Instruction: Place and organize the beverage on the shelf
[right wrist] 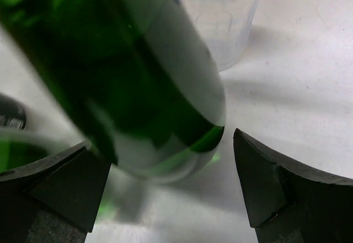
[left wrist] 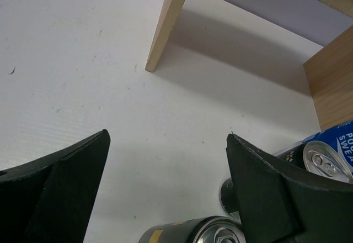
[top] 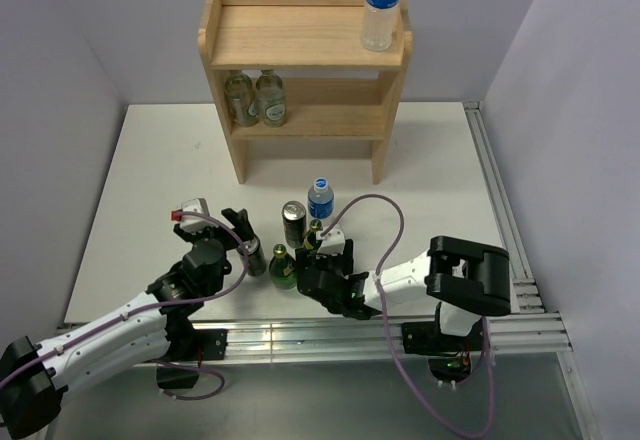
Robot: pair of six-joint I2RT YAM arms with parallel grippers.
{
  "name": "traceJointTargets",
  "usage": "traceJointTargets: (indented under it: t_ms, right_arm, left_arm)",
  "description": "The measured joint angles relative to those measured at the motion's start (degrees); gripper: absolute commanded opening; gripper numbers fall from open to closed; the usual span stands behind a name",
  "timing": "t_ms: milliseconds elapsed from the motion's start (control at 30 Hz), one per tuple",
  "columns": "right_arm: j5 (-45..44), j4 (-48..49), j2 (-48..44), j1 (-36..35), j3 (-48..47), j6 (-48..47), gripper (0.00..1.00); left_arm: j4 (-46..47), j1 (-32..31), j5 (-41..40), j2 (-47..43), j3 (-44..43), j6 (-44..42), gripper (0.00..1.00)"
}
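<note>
Two pincers are spread. The right gripper [right wrist: 165,190] straddles a green glass bottle [right wrist: 132,77] without pinching it, evidently placed for a grasp. The left gripper [left wrist: 165,193] is empty. At its 4 o'clock a bottle's blue label [left wrist: 328,154] reads "PO… SWEA". At 12 o'clock the shelf [top: 290,35] sorts by type: water bottle [top: 384,5] on top, glass bottles [top: 270,98] below.

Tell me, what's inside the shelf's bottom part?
Two glass bottles stand side by side at the left of the lower board. The rest that shows is bare. The top board hides their caps and the back, so anything there is unseen.
</note>
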State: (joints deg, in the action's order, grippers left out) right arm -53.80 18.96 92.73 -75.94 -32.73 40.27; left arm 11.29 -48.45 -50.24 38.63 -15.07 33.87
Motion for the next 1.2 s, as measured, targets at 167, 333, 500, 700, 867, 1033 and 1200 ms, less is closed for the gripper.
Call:
traceJointTargets:
  t_ms: [167,333,500,700,867,1033,1200]
  right_arm:
    - [-0.3,7.5,3.8,3.1,0.2,-1.4,0.92]
    - [-1.1,14.4,8.0,5.0,0.1,-3.1,0.91]
    - [-2.3,18.6,11.6,5.1,0.1,-3.8,0.85]
    - [-3.9,21.0,13.1,5.2,-0.3,-4.0,0.84]
    - [-5.5,20.9,13.0,5.2,-0.2,-4.5,0.85]
    - [-7.8,21.1,11.2,5.2,0.2,-5.9,0.87]
    - [-9.2,22.6,10.7,5.2,0.1,-8.3,0.87]
  left_arm:
    - [0.0,0.0,0.1,0.9,0.0,0.0,0.94]
    - [0.0,0.0,0.3,2.1,0.0,0.0,0.94]
    - [0.1,0.0,0.6,3.4,-0.1,0.0,0.94]
    - [0.2,0.0,0.9,4.3,-0.7,0.0,0.94]
    - [0.3,0.0,0.8,4.6,-0.8,-0.2,0.94]
    - [0.3,0.0,0.9,4.7,-0.9,-0.2,0.94]
    - [0.3,0.0,0.9,4.7,-0.9,-0.2,0.94]
